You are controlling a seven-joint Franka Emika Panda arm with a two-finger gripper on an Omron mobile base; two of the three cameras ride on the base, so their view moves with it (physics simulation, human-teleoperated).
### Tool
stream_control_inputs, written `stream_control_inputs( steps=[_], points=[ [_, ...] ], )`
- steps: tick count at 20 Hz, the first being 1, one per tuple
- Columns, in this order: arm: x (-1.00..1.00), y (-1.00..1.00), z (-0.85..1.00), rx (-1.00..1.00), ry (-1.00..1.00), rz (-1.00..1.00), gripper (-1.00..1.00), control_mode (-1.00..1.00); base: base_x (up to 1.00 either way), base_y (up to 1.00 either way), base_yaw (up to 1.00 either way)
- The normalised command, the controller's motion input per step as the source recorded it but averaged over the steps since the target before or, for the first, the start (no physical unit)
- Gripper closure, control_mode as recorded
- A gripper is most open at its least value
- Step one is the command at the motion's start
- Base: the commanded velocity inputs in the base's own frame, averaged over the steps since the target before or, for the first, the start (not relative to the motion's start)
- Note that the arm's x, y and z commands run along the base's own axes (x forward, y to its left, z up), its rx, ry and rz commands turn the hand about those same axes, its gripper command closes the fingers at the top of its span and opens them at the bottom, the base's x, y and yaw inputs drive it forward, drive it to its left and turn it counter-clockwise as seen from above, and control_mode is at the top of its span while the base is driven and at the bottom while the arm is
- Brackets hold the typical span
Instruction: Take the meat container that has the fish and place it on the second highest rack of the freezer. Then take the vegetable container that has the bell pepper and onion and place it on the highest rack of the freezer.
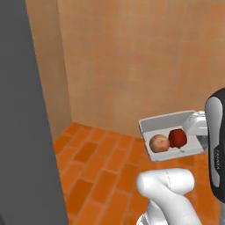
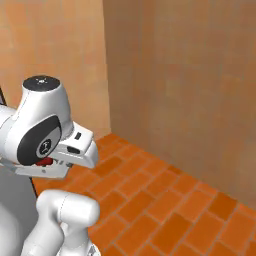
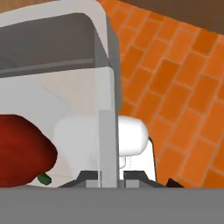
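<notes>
Gripper [image 3: 109, 177] pinched tight on side wall of veg container [image 1: 154, 124], carried in air above brick floor [image 1: 101, 171]; onion [image 1: 159, 143] & bell pepper [image 1: 177, 138] sit side by side inside; keep tray level, turn slow twd freezer's top rack, w/o jolts so neither rolls out.

Layout of the scene. The vegetable container [image 1: 151, 124] hangs above the tiled floor [image 1: 96, 167], held at its right rim by the gripper [image 1: 198, 132]. Inside it, the onion [image 1: 159, 143] lies left of the bell pepper [image 1: 177, 138], the two touching. The walls [image 1: 132, 61] stand behind the container; the fridge panel [image 1: 22, 123] rises at far left.
</notes>
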Motion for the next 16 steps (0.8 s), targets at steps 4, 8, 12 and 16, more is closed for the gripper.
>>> stream_control_inputs(
  steps=[4,8,12,16],
  points=[
    [0.00,0.00,0.00,0.00,0.00,0.00,1.00,1.00,0.09,0.21,0.86],
    [0.00,0.00,0.00,0.00,0.00,0.00,1.00,1.00,0.00,0.25,0.78],
    [0.00,0.00,0.00,0.00,0.00,0.00,1.00,1.00,-0.01,0.31,0.75],
    [0.00,0.00,0.00,0.00,0.00,0.00,1.00,1.00,0.00,0.07,0.86]
  ],
)
